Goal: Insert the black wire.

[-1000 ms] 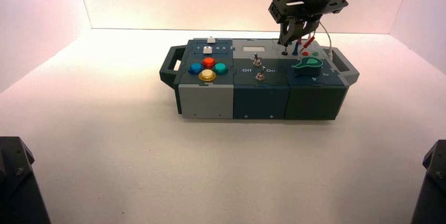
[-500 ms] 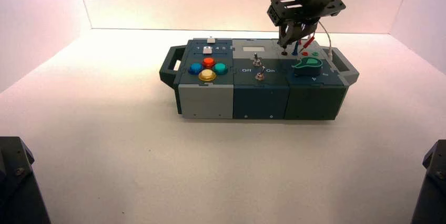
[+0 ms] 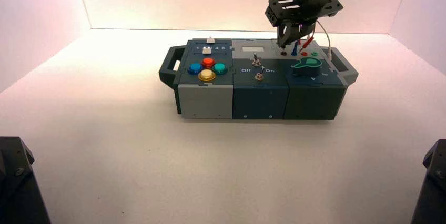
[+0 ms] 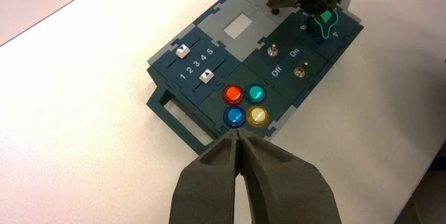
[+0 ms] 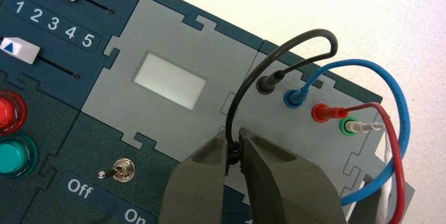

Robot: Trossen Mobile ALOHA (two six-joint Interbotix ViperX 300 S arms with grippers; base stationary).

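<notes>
"What's different now?"

"The right gripper (image 3: 282, 44) has edged a touch toward the left of the overhead frame, at the upper right. The box (image 3: 257, 103) sits very slightly farther left too, so it may have been nudged, or the camera was."

"And the black wire (image 5: 333, 45)?"

"It arches across the middle of the right wrist view. One plug (image 5: 271, 81) sits in the rear black socket, beside the blue plug (image 5: 296, 97). The other end runs down between the right gripper's jaws, at the front black socket (image 4: 275, 11)."

"Is it gripped?"

"Looks like it: the jaws are narrowly apart, clasping the wire's near plug."

"So is the job done?"

"Nearly, I'd judge. That small shift reads as lining up or pressing home, but the jaws hide how deep the plug sits. It probably needs a straight push, then a gentle release. Tilted, it could jam or drag the box along."

"What about the left gripper (image 4: 237, 132)?"

"Idle and clenched on nothing, at the lower middle of its own wrist view; its arm just shows at the upper left overhead."
</notes>
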